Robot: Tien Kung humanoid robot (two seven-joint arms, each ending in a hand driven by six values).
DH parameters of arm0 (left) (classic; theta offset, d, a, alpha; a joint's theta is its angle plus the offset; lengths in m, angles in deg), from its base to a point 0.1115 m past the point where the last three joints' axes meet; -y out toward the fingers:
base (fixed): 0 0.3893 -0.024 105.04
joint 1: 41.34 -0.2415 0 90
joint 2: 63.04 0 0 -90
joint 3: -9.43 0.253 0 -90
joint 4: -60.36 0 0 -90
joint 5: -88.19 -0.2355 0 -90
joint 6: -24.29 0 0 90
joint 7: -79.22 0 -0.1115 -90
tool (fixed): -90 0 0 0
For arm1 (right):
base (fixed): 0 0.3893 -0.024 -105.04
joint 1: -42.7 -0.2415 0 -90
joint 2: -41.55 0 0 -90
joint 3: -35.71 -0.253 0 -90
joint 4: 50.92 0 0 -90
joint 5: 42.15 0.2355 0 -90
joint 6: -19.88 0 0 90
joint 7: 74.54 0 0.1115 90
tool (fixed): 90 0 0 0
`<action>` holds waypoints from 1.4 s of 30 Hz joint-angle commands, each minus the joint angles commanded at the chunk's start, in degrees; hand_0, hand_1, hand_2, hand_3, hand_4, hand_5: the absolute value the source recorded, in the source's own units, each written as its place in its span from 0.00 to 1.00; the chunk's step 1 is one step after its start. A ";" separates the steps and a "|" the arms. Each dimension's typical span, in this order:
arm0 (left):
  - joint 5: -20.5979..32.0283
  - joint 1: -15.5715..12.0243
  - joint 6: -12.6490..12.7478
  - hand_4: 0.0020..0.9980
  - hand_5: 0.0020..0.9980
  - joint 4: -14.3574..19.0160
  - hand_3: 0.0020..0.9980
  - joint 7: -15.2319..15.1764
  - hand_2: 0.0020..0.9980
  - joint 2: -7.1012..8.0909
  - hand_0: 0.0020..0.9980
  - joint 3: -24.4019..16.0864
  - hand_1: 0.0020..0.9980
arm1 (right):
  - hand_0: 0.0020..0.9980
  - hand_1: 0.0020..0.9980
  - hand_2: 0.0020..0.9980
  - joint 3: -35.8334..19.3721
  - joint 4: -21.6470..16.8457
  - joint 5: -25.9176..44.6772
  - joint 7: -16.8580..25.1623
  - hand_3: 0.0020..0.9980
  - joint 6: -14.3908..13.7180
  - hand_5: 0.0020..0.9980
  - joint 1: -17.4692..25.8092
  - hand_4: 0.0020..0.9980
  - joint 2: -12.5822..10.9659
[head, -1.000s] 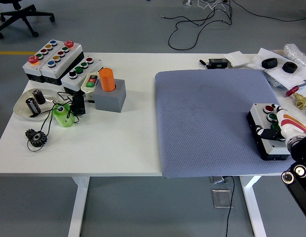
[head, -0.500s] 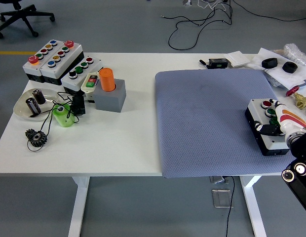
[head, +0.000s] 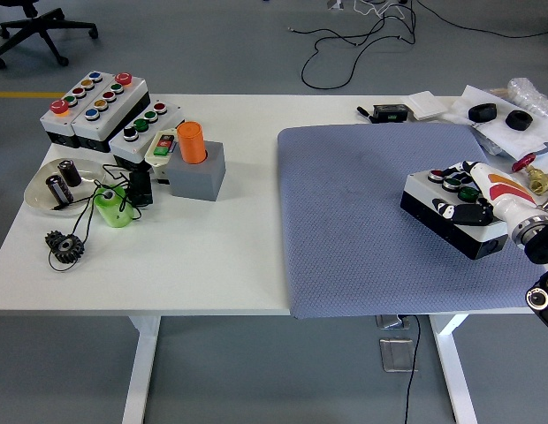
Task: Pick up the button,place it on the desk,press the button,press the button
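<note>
The right hand (head: 475, 196) is gripping the button box (head: 451, 211), a white-topped, black-sided unit, with its fingers curled over the top and near side. The box is sitting tilted, its left end out over the grey mat (head: 371, 212) and its right end tucked under the hand, so I judge it is being carried and not yet set down flat. Whether its underside is touching the mat I cannot tell. The hand is covering part of the top, which would explain why only a red button and two green ones are showing. Holding it from the right side is leaving the left part of the box free to land first, and the pressing will probably need the fingers to let go once it is resting level.

The left hand is nowhere to be seen.

Over on the far left of the white table (head: 212, 256), the other control boxes (head: 95, 108) are sitting untouched in a cluster, well apart from the mat. A shallow dish (head: 35, 196) near them is holding two dark cylindrical parts. Just right of it, a grey block (head: 201, 172) is holding an orange cylinder (head: 192, 141) upright in its top. A green holder (head: 113, 208) and a black gear (head: 64, 246) are lying nearer the front edge, with thin wires trailing between them.
</note>
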 joint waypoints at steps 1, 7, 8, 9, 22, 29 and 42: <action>0.02 -0.01 0.00 0.36 1.00 0.00 0.56 0.00 0.58 0.00 0.63 0.02 0.60 | 0.30 0.29 0.40 0.09 0.05 0.38 0.95 0.63 -0.05 0.00 -0.08 0.60 -0.09; 0.12 -0.02 0.01 0.36 1.00 -0.03 0.56 0.04 0.58 -0.04 0.63 0.23 0.60 | 0.29 0.28 0.40 0.98 1.25 1.61 5.57 0.61 -1.20 0.00 -0.58 0.62 -0.15; 0.20 -0.02 0.01 0.36 1.00 -0.03 0.56 0.02 0.58 -0.05 0.63 0.28 0.60 | 0.29 0.28 0.40 1.11 1.67 1.97 6.35 0.61 -1.28 0.00 -0.59 0.61 -0.10; 0.23 -0.03 0.01 0.36 1.00 -0.03 0.56 0.02 0.58 -0.06 0.63 0.26 0.60 | 0.29 0.28 0.40 1.42 2.20 2.49 7.47 0.61 -1.39 0.00 -0.64 0.61 -0.09; 0.54 -0.07 0.02 0.36 1.00 -0.04 0.56 0.25 0.58 -0.25 0.64 0.74 0.60 | 0.29 0.29 0.41 11.07 8.38 -0.57 23.49 0.62 -4.84 0.00 -3.96 0.60 -2.78; 0.92 -0.16 0.02 0.36 1.00 -0.06 0.56 0.36 0.58 -0.40 0.64 1.08 0.60 | 0.29 0.30 0.42 17.41 12.88 -2.90 33.44 0.63 -11.45 0.00 -6.19 0.61 -4.70; 1.78 -0.20 -0.04 0.36 1.00 -0.14 0.56 0.48 0.58 -0.55 0.64 1.87 0.60 | 0.48 0.42 0.54 19.87 16.52 -6.16 38.30 0.87 -13.96 0.00 -8.14 0.65 -6.11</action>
